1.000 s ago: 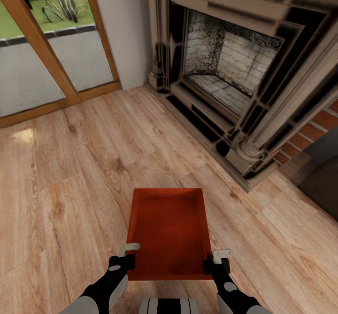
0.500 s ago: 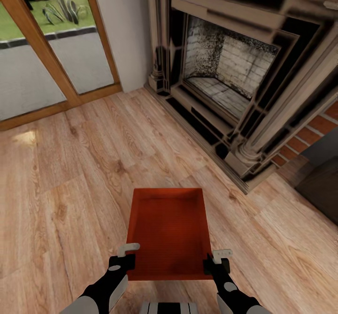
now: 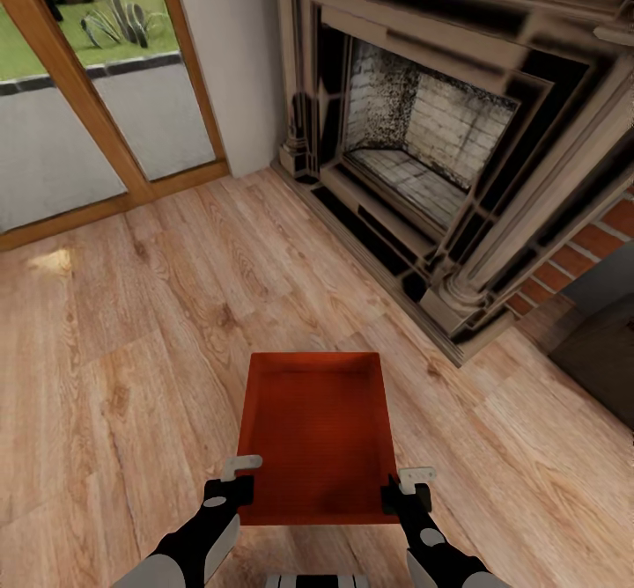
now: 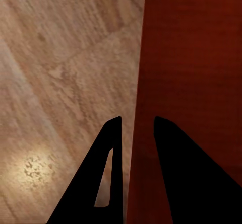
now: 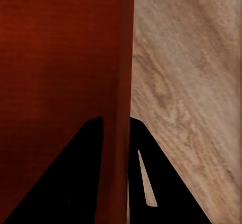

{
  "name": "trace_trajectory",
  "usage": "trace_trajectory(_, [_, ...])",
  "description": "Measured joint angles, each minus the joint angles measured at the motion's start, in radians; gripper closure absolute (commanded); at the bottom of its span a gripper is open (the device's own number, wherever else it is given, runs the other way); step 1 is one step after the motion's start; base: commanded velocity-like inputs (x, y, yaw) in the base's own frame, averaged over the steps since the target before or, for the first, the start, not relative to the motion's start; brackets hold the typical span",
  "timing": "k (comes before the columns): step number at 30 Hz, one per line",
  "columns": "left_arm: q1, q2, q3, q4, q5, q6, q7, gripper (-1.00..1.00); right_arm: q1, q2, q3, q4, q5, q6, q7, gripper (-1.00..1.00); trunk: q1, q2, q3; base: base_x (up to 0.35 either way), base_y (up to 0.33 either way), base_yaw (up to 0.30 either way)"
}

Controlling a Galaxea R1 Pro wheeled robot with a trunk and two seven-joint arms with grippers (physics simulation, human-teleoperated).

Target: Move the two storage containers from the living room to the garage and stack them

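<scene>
One storage container (image 3: 317,434), empty, is held above the wood-plank floor (image 3: 132,324) before the fireplace (image 3: 440,148). Left gripper (image 3: 236,475) and right gripper (image 3: 407,486) each clamp a side wall.

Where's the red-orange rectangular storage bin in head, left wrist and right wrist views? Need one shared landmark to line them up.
Head view: red-orange rectangular storage bin lower centre, held between left gripper and right gripper.
Left wrist view: bin side wall, its rim between the black fingers.
Right wrist view: bin wall, rim between fingers.
Shared landmark: light wood-plank floor.
</scene>
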Motion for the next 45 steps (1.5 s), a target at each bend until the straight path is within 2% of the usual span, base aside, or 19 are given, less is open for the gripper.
trace_trajectory(9, [0.0, 0.0, 0.0, 0.001, 0.001, 0.0, 0.0, 1.0, 0.0, 0.0, 0.0, 0.0, 0.002, 0.001, 0.0, 1.0, -0.035, 0.063, 0.028, 0.0, 0.0, 0.0])
trace_trajectory(14, [-0.001, 0.002, -0.002, -0.001, -0.004, 0.0, 0.0, 1.0, 0.0, 0.003, 0.017, 0.003, -0.023, -0.005, -0.008, 1.0, -0.054, 0.098, 0.044, 0.0, 0.0, 0.0])
trace_trajectory(45, [-0.001, 0.002, -0.001, -0.001, -0.005, 0.0, 0.0, 1.0, 0.0, 0.003, 0.015, 0.004, -0.022, -0.007, -0.007, 1.0, -0.173, 0.315, 0.141, 0.0, 0.0, 0.0])
